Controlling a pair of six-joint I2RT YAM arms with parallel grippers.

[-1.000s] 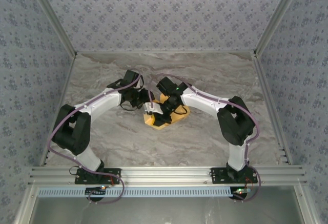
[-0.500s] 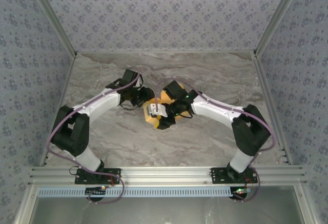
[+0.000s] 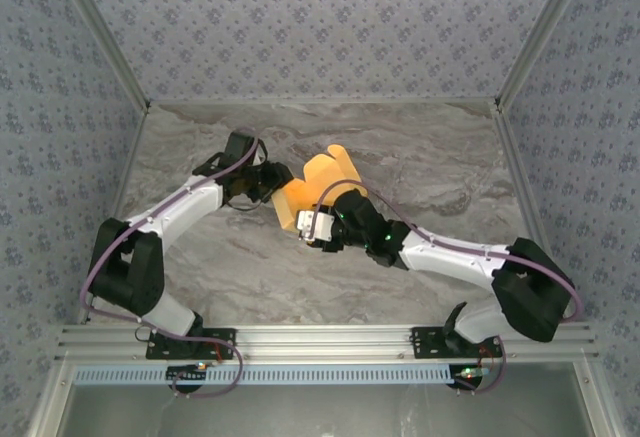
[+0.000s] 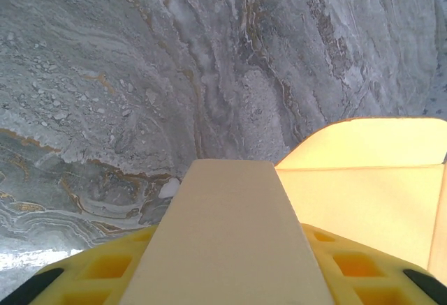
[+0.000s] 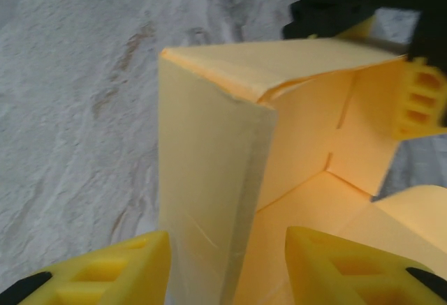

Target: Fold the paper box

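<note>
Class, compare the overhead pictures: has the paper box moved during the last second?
Yes. The paper box has shifted away from the near rail and now sits closer to the back wall.

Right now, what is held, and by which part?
The left gripper clamps one wall panel of the paper box; the right gripper straddles another wall, fingers apart, not gripping.

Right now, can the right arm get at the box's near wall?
Probably yes: the right gripper is open, with the box's near wall just ahead, in line with the gap between its fingers. The left gripper holds the far wall, clear of that approach.
</note>
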